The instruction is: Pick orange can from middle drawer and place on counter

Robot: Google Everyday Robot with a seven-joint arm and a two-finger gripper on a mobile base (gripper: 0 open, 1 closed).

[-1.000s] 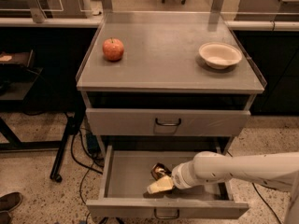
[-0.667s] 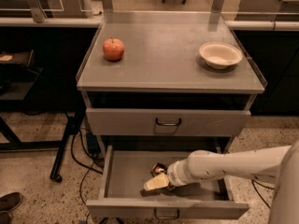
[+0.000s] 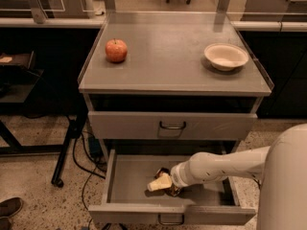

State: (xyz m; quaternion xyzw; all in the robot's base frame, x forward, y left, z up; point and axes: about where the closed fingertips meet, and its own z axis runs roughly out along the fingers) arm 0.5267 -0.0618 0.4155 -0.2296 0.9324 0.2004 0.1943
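Reaching into middle drawer (image 3: 129,176), jaws against orange can (image 3: 172,190), pinching or not unclear

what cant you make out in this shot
All in the camera view:
- the small shiny orange-brown can: mostly covered by the robot's cream tool, which sits low in the open grey metal drawer.
- whether the tool holds the can: hidden where the two overlap.
- the dark gap under the flat grey metal counter: lost in shadow.
- the white arm: cut off by the right and bottom edges.
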